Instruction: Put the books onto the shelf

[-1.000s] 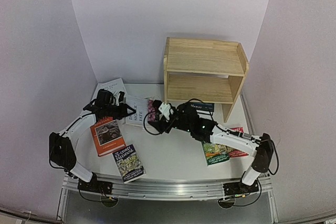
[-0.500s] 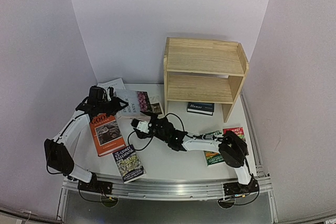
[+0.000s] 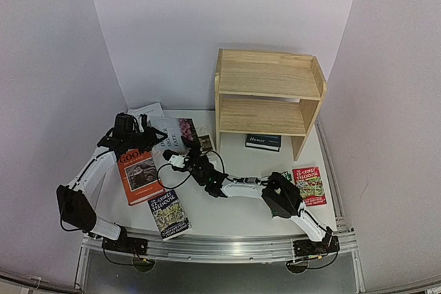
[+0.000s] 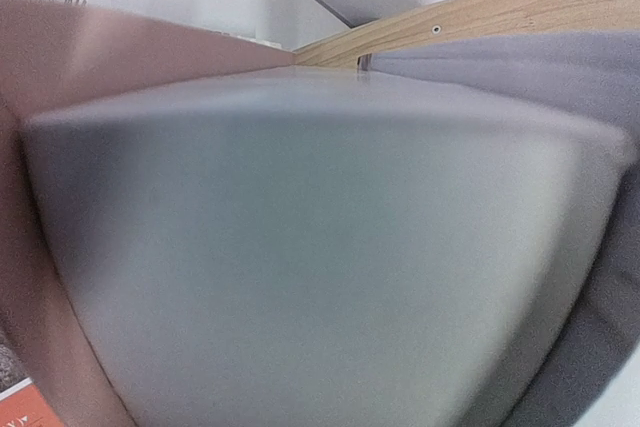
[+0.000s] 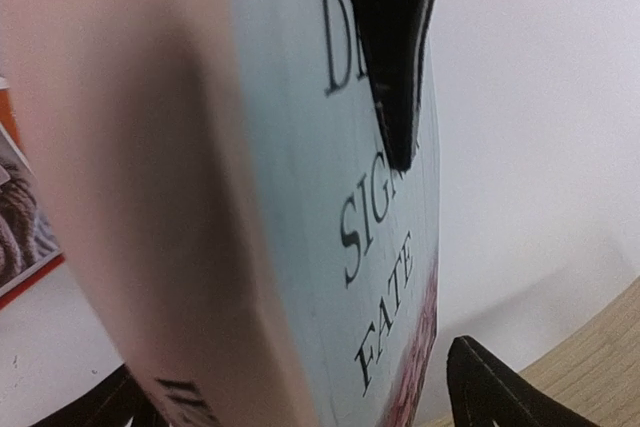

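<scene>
- Top external view: white book (image 3: 172, 133), pale cover with black serif title and pink flowers along one edge, held tilted off the table (image 3: 227, 213) at rear left, just left of the shelf (image 3: 269, 94).
- left gripper (image 3: 148, 132) clenched on the book's left edge; its wrist view is filled by a blurred grey page block with a pinkish cover beside it.
- right gripper (image 3: 172, 155) at the book's near edge, jaws spread wide; in its wrist view one black finger (image 5: 392, 57) lies across the cover; contact unclear.
- shelf: light raw wood, two tiers, side panels, rear right.
- navy book (image 3: 263, 142) flat on the table under the lower tier.
- orange book (image 3: 140, 177) and blue paperback (image 3: 169, 213) flat at near left.
- red paperback (image 3: 309, 184) at near right; green paperback (image 3: 284, 175) mostly hidden by the right arm (image 3: 279, 196).
- rear white book (image 3: 146, 110) flat behind the left gripper.
- table white, matte; pale plain walls (image 3: 158, 25) on three sides.
</scene>
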You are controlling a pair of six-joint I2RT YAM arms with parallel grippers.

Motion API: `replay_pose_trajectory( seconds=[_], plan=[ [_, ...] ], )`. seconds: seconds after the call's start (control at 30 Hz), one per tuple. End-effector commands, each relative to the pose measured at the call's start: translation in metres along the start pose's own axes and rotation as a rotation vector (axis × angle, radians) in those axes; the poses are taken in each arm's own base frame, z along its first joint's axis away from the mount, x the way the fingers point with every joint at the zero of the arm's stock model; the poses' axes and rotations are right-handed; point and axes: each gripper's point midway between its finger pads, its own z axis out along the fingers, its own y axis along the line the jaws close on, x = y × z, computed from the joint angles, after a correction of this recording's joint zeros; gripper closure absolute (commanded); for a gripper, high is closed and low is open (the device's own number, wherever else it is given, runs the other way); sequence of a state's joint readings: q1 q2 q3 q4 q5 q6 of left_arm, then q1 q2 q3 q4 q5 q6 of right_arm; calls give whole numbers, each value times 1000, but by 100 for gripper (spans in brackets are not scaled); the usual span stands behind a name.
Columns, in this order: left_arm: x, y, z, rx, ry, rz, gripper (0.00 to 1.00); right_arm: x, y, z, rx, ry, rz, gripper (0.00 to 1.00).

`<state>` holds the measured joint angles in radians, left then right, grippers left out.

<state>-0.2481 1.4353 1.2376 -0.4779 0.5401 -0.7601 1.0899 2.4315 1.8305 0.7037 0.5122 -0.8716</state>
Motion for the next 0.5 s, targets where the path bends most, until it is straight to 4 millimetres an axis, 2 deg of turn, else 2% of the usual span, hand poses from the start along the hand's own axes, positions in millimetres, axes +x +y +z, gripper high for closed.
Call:
replay_pose_trajectory(
  seconds=[0.0,0.07,0.13,0.23,0.3,0.33,0.47],
  plan=[
    [-12,-25,-19,83,-67,52,68,-31,-39,0,142,-50,53,26],
    [-13,-26,-23,86,-79,58,64,-34,-43,-3,154,-49,73,38],
    [-16,-27,-29,90,-101,65,51,-38,-48,-8,158,-51,113,48],
    [-20,-34,-42,133,-134,100,23,-47,-60,-20,148,-65,203,71],
    [-21,-45,-54,170,-157,153,6,-48,-64,-27,137,-52,242,83],
    [-21,-52,-62,182,-170,199,1,-50,-69,-32,134,-46,265,86],
    [-32,-74,-102,128,-294,445,0,-63,-72,-49,31,-9,349,87]
  ],
)
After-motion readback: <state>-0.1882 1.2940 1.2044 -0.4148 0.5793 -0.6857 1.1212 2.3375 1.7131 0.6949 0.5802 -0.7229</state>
